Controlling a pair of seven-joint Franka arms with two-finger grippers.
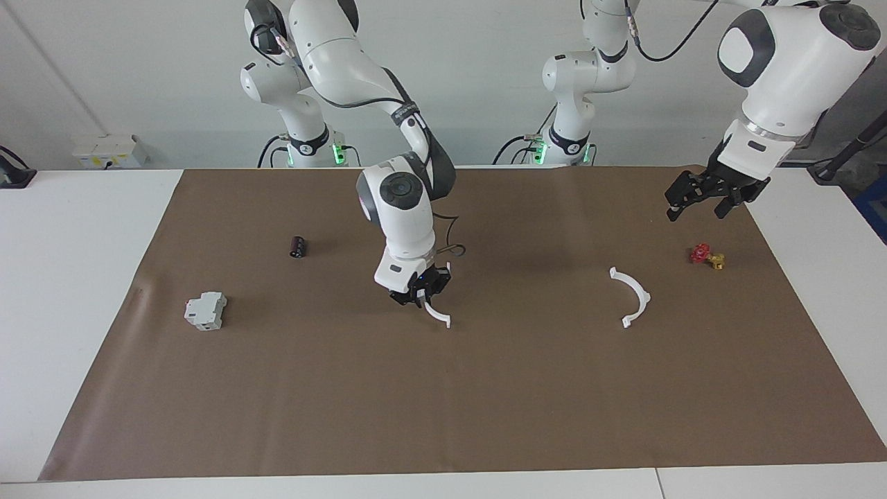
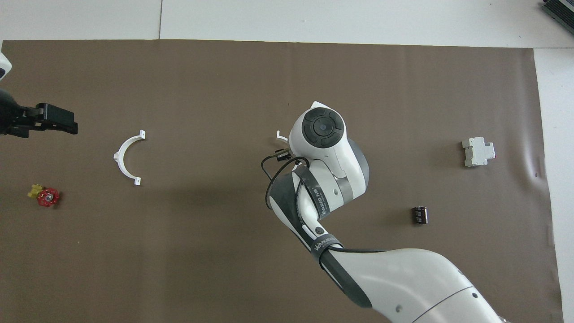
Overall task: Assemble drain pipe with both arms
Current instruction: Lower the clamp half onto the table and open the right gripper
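My right gripper [image 1: 418, 296] is shut on one white half-ring [image 1: 438, 316] of the drain pipe and holds it low over the middle of the brown mat. In the overhead view the arm covers the gripper, and only one end tab of that half-ring [image 2: 279, 133] shows. The other white half-ring [image 1: 632, 296] lies flat on the mat toward the left arm's end; it also shows in the overhead view [image 2: 125, 158]. My left gripper [image 1: 698, 206] is open and empty in the air over the mat's edge at that end, also seen in the overhead view [image 2: 67, 124].
A small red and yellow valve [image 1: 707, 256] lies on the mat below the left gripper. A grey-white blocky box [image 1: 205, 310] and a small dark cylinder [image 1: 297, 246] lie toward the right arm's end. The brown mat [image 1: 485, 402] covers most of the table.
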